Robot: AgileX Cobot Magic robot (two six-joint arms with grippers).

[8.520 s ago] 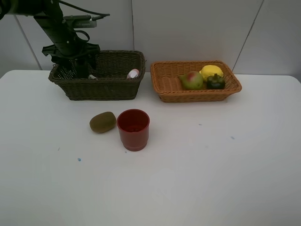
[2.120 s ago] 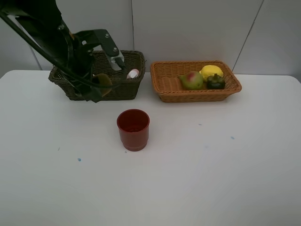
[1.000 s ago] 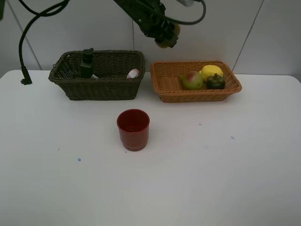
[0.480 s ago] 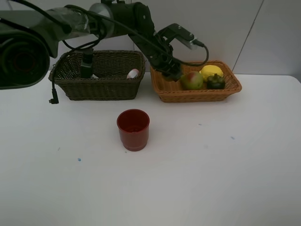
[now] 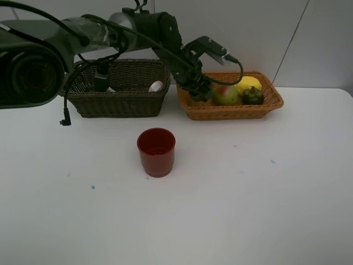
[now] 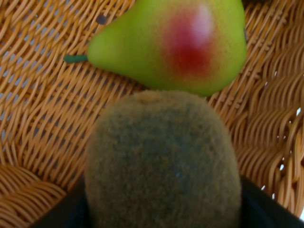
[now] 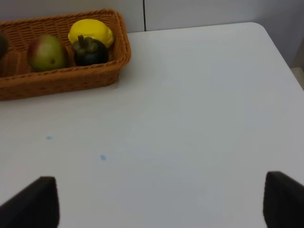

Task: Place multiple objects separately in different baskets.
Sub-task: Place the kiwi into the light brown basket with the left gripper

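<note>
A plain white counter (image 5: 231, 199) fills the scene, marked only by a few small blue specks, and it runs back to a pale panelled wall with thin seams.

Toward 11 o'clock in the high view sits the dark olive-brown basket (image 5: 118, 102), holding the dark green pump bottle (image 5: 101, 76) upright at its left end and a pink bottle (image 5: 156, 86) lying by its right end. Toward 1 o'clock, just beside it, is the light orange-tan basket (image 5: 231, 110) with the green-red pear (image 5: 225, 94), the yellow lemon (image 5: 249, 84) behind it and the dark mangosteen (image 5: 253, 96) touching both. The red cup (image 5: 156, 151) stands upright and alone near the middle of the counter, well apart from the baskets.

The left arm stretches from the upper left across the olive basket and bends down into the left end of the tan basket, a cable looping off it. Its left hand (image 5: 201, 90) is clamped on the brown kiwi (image 6: 161, 161), which its wrist view shows filling the lower frame, low over the wicker floor and just beside the pear.

The right hand (image 7: 161, 199) is spread wide with nothing between its dark fingertips (image 7: 31, 202), and it hangs over bare counter at the right side, outside the high view.
</note>
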